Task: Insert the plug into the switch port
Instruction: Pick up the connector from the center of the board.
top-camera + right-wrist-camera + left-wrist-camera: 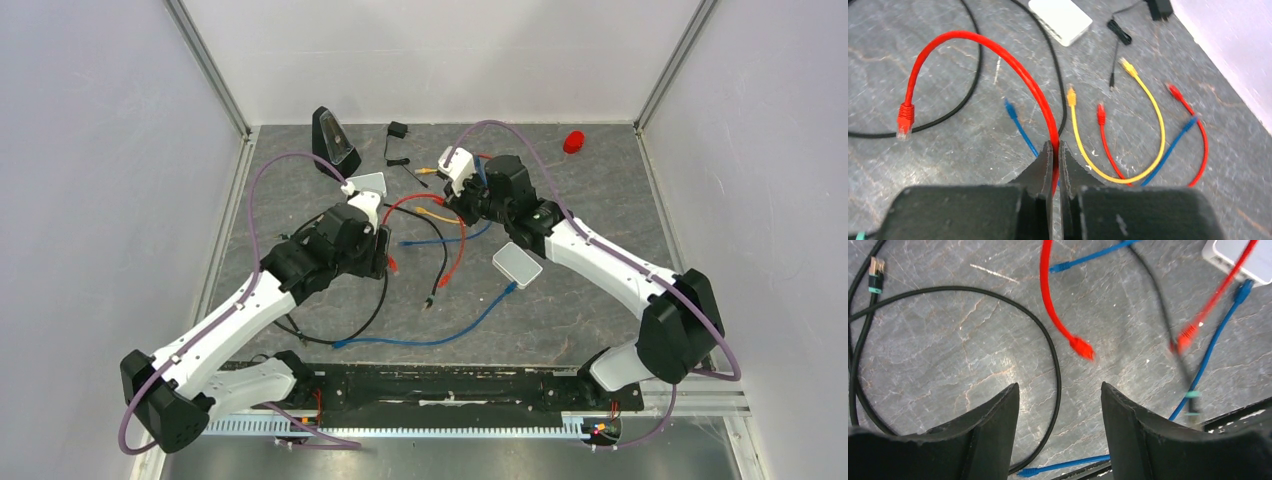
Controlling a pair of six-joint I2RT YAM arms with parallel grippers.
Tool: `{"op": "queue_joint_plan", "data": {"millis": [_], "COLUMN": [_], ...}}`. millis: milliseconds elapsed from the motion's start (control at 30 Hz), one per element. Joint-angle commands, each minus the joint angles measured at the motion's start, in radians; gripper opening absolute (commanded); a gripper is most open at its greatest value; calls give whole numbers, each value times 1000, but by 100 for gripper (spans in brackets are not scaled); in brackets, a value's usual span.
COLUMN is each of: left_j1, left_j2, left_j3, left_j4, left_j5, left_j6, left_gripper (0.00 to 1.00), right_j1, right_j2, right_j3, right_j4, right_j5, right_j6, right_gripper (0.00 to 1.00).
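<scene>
Right wrist view gave me the clearest read: the right gripper (1055, 150) had its jaws pinched together on the red cable (998, 55), gripping it partway along its length rather than at the end. From there the cable arched away to its red plug (904, 121), which hung above the table (560, 330) near a black lead (968, 95). From the overhead camera, the switch (517, 265) sat flat on the table just in front of the right forearm, well apart from that plug. I took this box for the switch because the left wrist camera showed a blue plug at its edge. A second pale box (1060, 20) lay farther back, and I could not rule it out. A blue plug (1244, 290) rested against the switch's edge, though I could not tell whether it was seated. The left gripper (1058, 395) hung over scattered cables with its fingers well apart and nothing between them. I judged the task to be early: a cable was in hand, but no plug was held in a way that could be steered. What remained, as I saw it, was taking the connector itself, turning it to face a socket, bringing it to the switch and pushing it home, probably with the other arm steadying the light box.
</scene>
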Motion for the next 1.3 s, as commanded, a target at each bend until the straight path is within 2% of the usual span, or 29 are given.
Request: {"op": "queue_joint_plan", "data": {"millis": [0, 133, 233, 333, 467, 567, 700, 833, 933, 1133, 1267], "left_j1": [10, 10, 10, 10, 10, 3, -10, -26, -77, -192, -233], "left_j2": [-26, -96, -170, -241, -295, -300, -297, -207, -111, 59, 100], "left_j3": [69, 40, -14, -64, -91, -86, -91, -60, -29, 49, 48], "left_j4": [-21, 1, 72, 104, 123, 68, 29, -7, -27, -27, -27], "left_j5": [73, 85, 192, 524, 670, 736, 810, 866, 856, 810, 789], "left_j6": [86, 138, 239, 520, 751, 981, 1213, 1324, 1367, 1334, 1319], "left_gripper": [66, 66, 65, 64, 62, 60, 61, 61, 59, 56, 56], "right_j1": [-8, -20, -38, -56, -86, -96, -95, -97, -101, -100, -100], "right_j2": [-22, -12, 22, 56, 99, 121, 149, 163, 173, 179, 175], "right_j3": [71, 154, 260, 309, 318, 321, 338, 340, 351, 351, 348], "right_j4": [-63, -164, -308, -422, -501, -550, -633, -660, -665, -667, -670], "right_j5": [-143, -216, -287, -362, -452, -522, -578, -598, -621, -640, -645], "right_j6": [-124, -147, -168, -224, -255, -282, -357, -388, -390, -395, -398], "right_gripper": [0, 0, 0, 0, 0, 0, 0, 0, 0, 0, 0]}}
